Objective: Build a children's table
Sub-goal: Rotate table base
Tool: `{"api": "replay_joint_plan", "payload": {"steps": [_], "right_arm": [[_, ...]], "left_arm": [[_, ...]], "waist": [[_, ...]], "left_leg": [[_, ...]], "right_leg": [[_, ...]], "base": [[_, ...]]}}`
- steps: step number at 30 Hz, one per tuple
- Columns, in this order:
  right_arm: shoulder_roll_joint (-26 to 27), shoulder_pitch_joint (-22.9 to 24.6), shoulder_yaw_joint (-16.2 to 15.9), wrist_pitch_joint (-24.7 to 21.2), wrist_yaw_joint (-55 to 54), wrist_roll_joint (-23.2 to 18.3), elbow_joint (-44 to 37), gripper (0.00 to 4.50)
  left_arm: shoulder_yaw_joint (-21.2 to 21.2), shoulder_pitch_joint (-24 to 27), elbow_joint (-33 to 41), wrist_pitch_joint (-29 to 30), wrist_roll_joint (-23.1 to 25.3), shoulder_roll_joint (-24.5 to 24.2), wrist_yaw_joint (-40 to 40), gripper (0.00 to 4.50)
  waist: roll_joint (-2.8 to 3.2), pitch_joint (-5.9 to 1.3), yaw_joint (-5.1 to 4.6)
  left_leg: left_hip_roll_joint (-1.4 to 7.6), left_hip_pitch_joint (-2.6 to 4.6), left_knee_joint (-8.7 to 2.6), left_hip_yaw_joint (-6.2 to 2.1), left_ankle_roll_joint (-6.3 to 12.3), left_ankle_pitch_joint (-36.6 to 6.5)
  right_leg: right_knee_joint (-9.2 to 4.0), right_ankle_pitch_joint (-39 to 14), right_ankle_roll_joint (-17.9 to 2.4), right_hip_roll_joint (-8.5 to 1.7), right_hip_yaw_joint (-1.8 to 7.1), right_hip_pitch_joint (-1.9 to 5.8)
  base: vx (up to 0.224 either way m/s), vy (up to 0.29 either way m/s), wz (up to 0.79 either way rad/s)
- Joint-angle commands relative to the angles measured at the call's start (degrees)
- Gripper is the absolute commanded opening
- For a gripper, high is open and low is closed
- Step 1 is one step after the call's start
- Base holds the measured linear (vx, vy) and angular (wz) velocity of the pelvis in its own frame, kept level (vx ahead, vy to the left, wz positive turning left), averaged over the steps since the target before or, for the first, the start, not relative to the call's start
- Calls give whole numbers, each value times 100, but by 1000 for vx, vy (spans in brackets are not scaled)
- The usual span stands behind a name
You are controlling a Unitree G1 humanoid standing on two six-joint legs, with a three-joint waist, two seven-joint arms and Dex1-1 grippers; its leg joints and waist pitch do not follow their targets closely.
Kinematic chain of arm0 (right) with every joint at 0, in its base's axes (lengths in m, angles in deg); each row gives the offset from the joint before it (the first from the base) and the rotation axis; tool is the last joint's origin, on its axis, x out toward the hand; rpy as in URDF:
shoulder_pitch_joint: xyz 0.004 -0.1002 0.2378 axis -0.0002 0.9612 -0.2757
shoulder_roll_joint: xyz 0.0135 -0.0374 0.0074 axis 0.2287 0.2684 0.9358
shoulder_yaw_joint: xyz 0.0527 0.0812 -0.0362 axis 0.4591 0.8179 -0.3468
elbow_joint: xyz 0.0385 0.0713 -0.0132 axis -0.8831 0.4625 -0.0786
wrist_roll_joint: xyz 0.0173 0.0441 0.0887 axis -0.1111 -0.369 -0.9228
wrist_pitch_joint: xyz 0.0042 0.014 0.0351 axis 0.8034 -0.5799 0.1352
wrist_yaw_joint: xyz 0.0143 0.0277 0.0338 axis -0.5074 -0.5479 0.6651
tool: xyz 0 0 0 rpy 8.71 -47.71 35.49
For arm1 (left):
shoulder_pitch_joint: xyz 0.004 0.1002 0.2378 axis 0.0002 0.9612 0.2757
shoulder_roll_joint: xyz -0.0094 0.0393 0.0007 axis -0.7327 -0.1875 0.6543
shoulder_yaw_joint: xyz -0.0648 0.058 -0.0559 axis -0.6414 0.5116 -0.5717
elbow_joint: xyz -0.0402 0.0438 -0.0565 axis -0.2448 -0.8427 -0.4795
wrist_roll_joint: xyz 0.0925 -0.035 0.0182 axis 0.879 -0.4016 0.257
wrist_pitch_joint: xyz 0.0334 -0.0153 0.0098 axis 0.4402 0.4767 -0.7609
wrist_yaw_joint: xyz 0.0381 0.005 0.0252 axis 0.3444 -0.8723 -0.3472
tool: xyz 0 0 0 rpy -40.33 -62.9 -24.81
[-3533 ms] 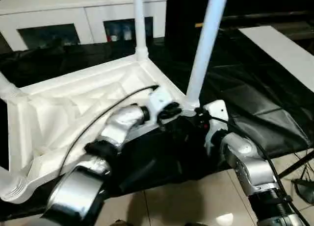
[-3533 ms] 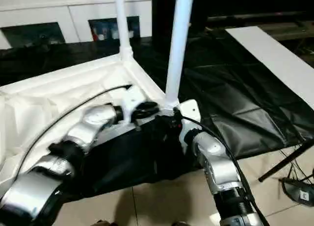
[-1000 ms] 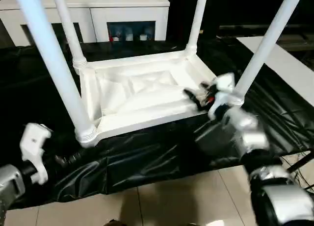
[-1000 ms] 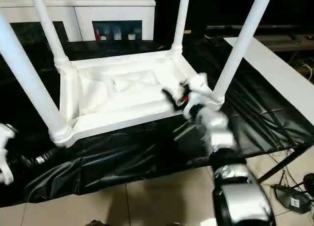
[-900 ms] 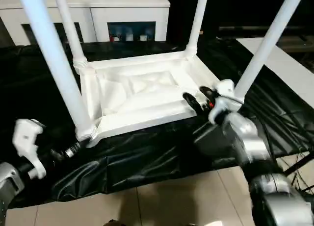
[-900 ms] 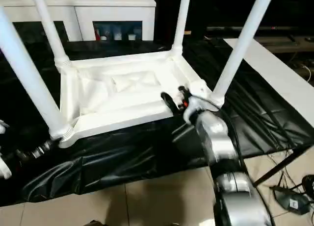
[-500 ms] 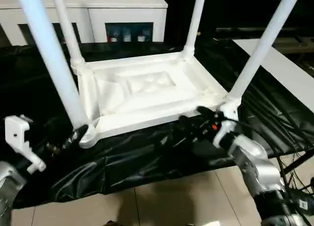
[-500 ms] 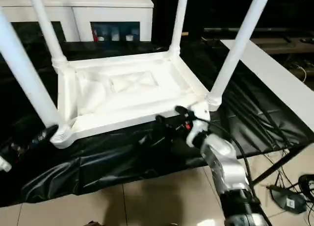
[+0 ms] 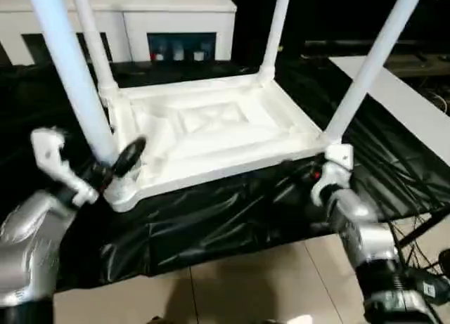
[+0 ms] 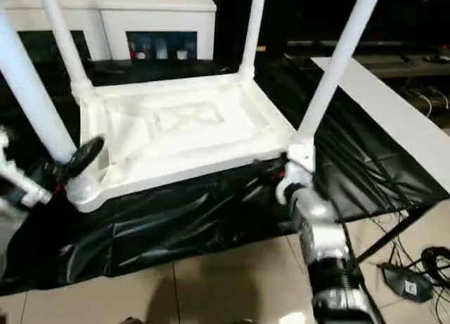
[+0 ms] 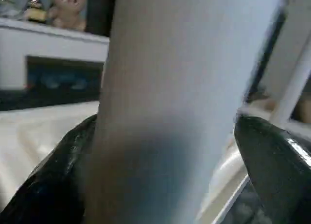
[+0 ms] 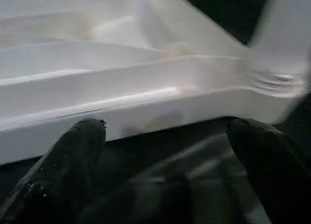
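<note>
- Here we see the left gripper [image 9: 105, 171] with its fingers spread wide on either side of the near-left leg [image 9: 70, 78], just above the corner socket; we cannot tell whether they touch it.
- The right gripper [image 12: 165, 170] stands wide open and empty, close to the tabletop's [image 9: 211, 131] near edge by the near-right leg [image 9: 365, 67].
- The upturned tabletop rests on a black sheet [image 9: 211, 218], all four legs standing in its corners.
- Behind it, a white cabinet [image 9: 140, 22].
</note>
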Motion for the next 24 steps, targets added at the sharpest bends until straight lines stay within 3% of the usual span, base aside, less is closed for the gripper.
{"api": "replay_joint_plan", "payload": {"steps": [1, 3, 4, 6, 10, 11, 12, 14, 19, 20, 24], "right_arm": [[-123, -175, 190, -13, -140, 7, 382, 447], [-211, -353, 153, 95, -52, 36, 778, 447], [-211, -353, 153, 95, -52, 36, 778, 447], [-316, -581, 94, 193, 7, 135, 1268, 447], [-445, -972, 45, 345, 59, 310, 2073, 447], [-461, -1084, 60, 397, 115, 327, 2275, 447], [-493, -1267, 74, 476, 147, 361, 2584, 447], [-497, -1302, 68, 498, 157, 366, 2644, 447], [-422, -1823, 27, 781, 338, 421, 3413, 447], [-343, -1930, -42, 841, 432, 487, 3532, 447], [-141, -2095, -285, 1010, 778, 698, 3688, 447]], "left_arm": [[226, -304, 177, 475, -498, -14, 284, 450], [357, -317, 388, 890, -804, -149, 525, 450], [357, -317, 388, 890, -804, -149, 525, 450], [503, -231, 656, 1295, -1088, -353, 774, 450], [759, 33, 1110, 1856, -1416, -807, 1213, 450], [823, 83, 1235, 2001, -1474, -932, 1301, 450], [917, 122, 1453, 2245, -1619, -1063, 1364, 450], [929, 121, 1490, 2288, -1650, -1082, 1363, 450], [1095, -62, 2045, 2752, -2120, -1176, 1195, 450], [1180, -177, 2129, 2774, -2142, -1138, 1133, 450], [1387, -451, 2184, 2818, -2147, -973, 1044, 450]], "waist": [[100, -333, 7], [83, -336, 29], [144, -348, 40], [102, -367, 48], [96, -375, 57], [56, -362, 60], [38, -366, 62], [62, -352, 59], [10, -326, 32], [29, -323, 24], [-6, -323, -27]], "left_leg": [[50, 192, -485, -55, -378, -2430], [53, 173, -476, -35, -335, -2244], [51, 166, -475, -41, -346, -2154], [45, 164, -439, -7, -274, -1854], [45, 143, -413, 13, -205, -1494], [36, 135, -418, 29, -170, -1408], [50, 137, -412, 29, -145, -1385], [49, 142, -418, 28, -153, -1415], [60, 132, -426, 13, -290, -1740], [64, 137, -425, 8, -321, -1796], [61, 89, -426, -14, -346, -1804]], "right_leg": [[-420, -1886, -729, -119, 137, 83], [-387, -1562, -816, -109, 143, 109], [-351, -1425, -860, -116, 144, 131], [-307, -1056, -1003, -109, 140, 156], [-250, -744, -1171, -113, 132, 200], [-266, -714, -1162, -91, 134, 220], [-243, -719, -1192, -108, 137, 225], [-257, -817, -1199, -105, 133, 218], [-286, -1348, -1095, -115, 137, 214], [-289, -1411, -1081, -119, 137, 199], [-295, -1560, -1011, -139, 134, 235]], "base": [[0, 0, 0], [0, 0, 0], [0, 0, 0], [0, 0, 0], [0, 0, 0], [0, 0, 0], [0, 0, 0], [0, 0, 0], [0, 0, 0], [0, 0, 0], [0, 0, 0]]}}
